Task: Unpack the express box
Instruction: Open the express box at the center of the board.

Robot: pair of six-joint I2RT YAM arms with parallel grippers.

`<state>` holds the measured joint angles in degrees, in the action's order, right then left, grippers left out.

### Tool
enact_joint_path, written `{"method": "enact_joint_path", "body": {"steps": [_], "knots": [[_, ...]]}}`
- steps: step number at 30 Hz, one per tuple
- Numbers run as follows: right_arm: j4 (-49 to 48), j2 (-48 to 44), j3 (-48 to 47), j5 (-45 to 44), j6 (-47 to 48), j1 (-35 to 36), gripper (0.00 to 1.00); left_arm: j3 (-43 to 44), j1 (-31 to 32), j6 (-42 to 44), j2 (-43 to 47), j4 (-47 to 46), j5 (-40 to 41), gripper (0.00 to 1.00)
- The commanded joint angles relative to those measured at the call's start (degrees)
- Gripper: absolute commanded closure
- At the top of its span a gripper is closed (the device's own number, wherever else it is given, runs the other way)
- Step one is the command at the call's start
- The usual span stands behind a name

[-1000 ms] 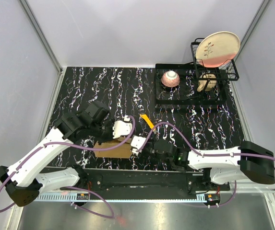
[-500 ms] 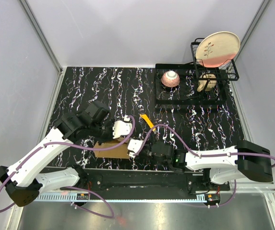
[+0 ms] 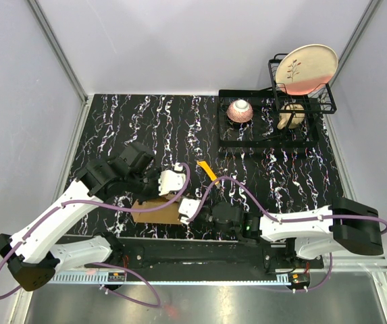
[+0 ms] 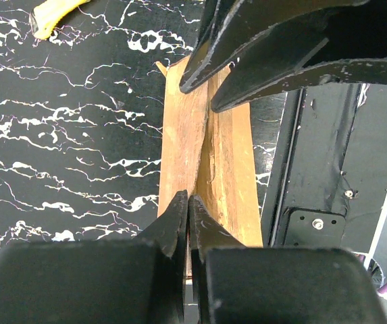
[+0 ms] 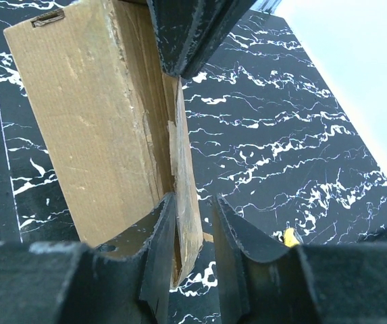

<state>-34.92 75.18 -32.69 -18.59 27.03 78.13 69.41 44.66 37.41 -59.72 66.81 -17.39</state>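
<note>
The express box [image 3: 154, 211] is a flat brown cardboard box lying at the table's near edge, between my two grippers. Its flap [image 4: 186, 135] stands raised along the middle of the box [image 4: 230, 182]. My left gripper [image 4: 188, 197] is shut on one end of that flap. My right gripper [image 5: 192, 199] is open at the other end, with the flap's edge [image 5: 188, 202] between its fingers. One finger [image 5: 156, 229] lies against the flap and the other stands apart. In the top view the left gripper [image 3: 171, 196] and right gripper [image 3: 182, 211] nearly meet over the box.
A yellow utility knife [image 3: 207, 170] lies just behind the box. A black dish rack [image 3: 267, 138] at the back right holds a pink bowl [image 3: 240, 111], a cup [image 3: 290, 116] and an upright plate [image 3: 306, 67]. A black rail [image 3: 193, 248] runs beside the box.
My right arm has slid left, bringing its gripper onto the end of the box's flap, with the jaws a little narrower. The left arm and the box have not moved.
</note>
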Motion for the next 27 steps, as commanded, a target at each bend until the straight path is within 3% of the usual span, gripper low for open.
{"method": "enact_joint_path", "body": {"steps": [1,12,27], "knots": [[-2.79,-2.66,-2.47,-2.85,-0.13,1.68,0.66,1.08,0.07,-0.41,1.36,-1.33,-1.42,1.0],[-1.3,-3.9,-2.38,-4.44,-0.13,3.17,0.66,1.34,-0.02,-0.32,1.36,-1.24,-1.51,1.0],[-4.37,2.08,-2.12,-5.41,-0.48,3.17,0.66,3.63,0.07,-0.93,1.1,-0.27,-2.39,1.0]]}}
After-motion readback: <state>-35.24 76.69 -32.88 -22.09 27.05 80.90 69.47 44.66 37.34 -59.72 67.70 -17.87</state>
